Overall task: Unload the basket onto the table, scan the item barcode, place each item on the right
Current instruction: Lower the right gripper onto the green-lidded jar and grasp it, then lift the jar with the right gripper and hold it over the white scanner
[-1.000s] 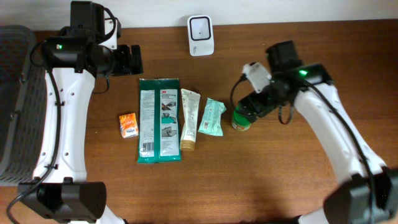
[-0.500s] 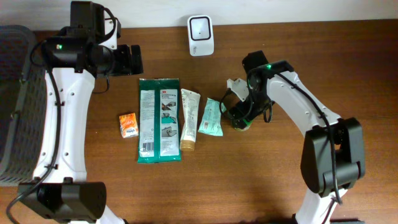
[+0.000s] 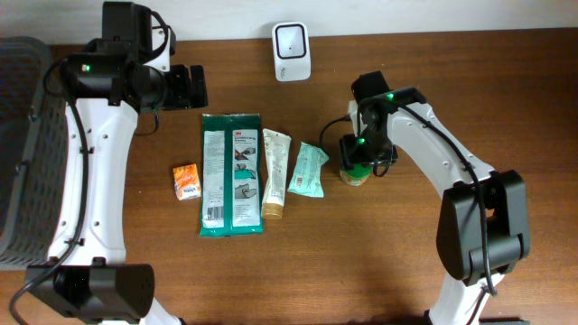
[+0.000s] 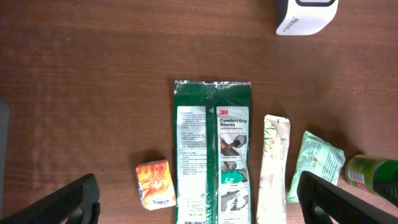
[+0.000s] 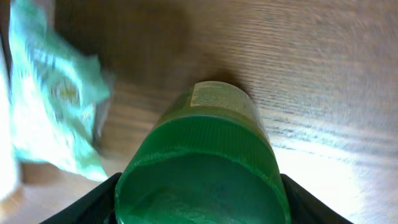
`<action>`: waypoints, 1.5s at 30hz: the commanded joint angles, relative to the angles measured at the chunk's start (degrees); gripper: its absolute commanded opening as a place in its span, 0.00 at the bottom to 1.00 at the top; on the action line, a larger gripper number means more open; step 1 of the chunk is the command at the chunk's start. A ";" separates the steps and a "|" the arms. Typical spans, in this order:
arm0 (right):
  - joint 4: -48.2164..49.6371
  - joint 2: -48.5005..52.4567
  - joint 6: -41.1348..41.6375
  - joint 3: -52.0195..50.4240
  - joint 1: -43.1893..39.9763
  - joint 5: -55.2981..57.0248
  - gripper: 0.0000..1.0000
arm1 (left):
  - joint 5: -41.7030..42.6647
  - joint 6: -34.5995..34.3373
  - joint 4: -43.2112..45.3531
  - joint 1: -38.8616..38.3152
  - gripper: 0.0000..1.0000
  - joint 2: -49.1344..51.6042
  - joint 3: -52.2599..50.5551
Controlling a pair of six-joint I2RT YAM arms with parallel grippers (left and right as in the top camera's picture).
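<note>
Glove pack, tube, grey basket

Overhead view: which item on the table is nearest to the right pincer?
The green-capped bottle at the row's right end: the right pincer hangs directly over it, while the mint packet, tube, gloves pack and orange packet lie further left.

Table: dark brown wood, grain running across; fills nearly the whole overhead view
Wall: pale, plain strip along the table's far edge
Basket: dark mesh; at the table's left edge
Light: soft, from above; bright glare on the wood in the right wrist view
</note>
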 commanded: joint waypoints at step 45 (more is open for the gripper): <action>-31.02 -2.73 -45.83 40.15 -9.64 -54.03 0.59 | -0.37 0.35 0.07 -0.17 0.99 -0.59 0.81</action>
